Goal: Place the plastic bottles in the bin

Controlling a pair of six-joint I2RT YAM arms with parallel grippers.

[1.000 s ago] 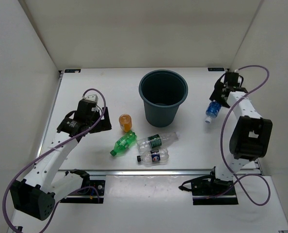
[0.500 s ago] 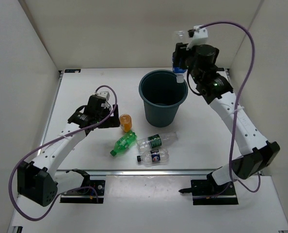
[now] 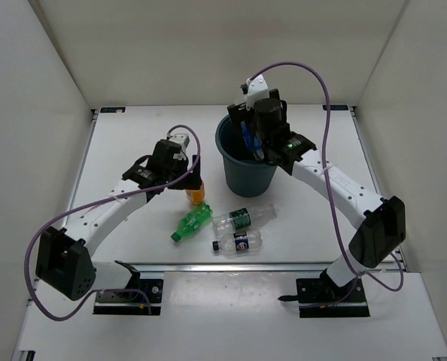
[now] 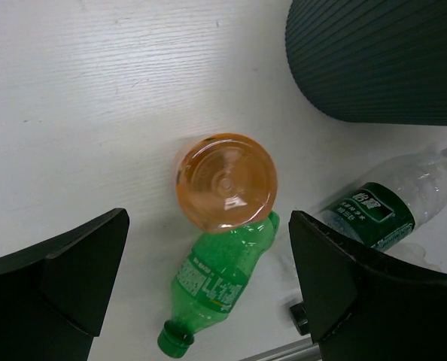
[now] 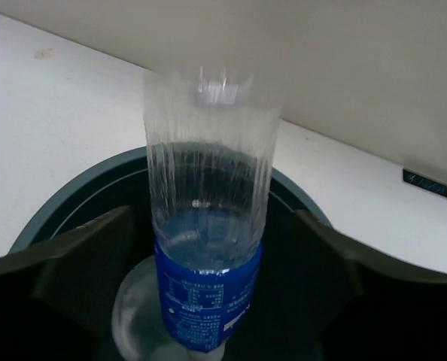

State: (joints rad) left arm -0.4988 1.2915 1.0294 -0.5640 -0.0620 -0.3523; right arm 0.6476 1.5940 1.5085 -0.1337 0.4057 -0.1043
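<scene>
My right gripper (image 3: 250, 137) (image 5: 212, 219) hangs open over the bin (image 3: 250, 179) (image 5: 65, 207). A clear bottle with a blue label (image 5: 207, 289) (image 3: 247, 140) stands streaked with blur between the spread fingers, touching neither, its lower end inside the bin's mouth. My left gripper (image 3: 187, 179) (image 4: 208, 219) is open above the short orange bottle (image 4: 225, 182) (image 3: 197, 192), which stands upright. A green bottle (image 4: 222, 278) (image 3: 192, 223) lies next to it. Two clear bottles lie beside it, one with a dark green label (image 4: 375, 213) (image 3: 243, 218) and one with a blue label (image 3: 238, 241).
The bin's ribbed wall (image 4: 381, 60) stands just to the right of the orange bottle. White walls close in the table on the left, back and right. A metal rail (image 3: 246, 265) runs along the near edge.
My right arm swung from the far right to over the bin with the blue-label bottle, and its jaws have opened. My left arm moved right, over the orange bottle.
</scene>
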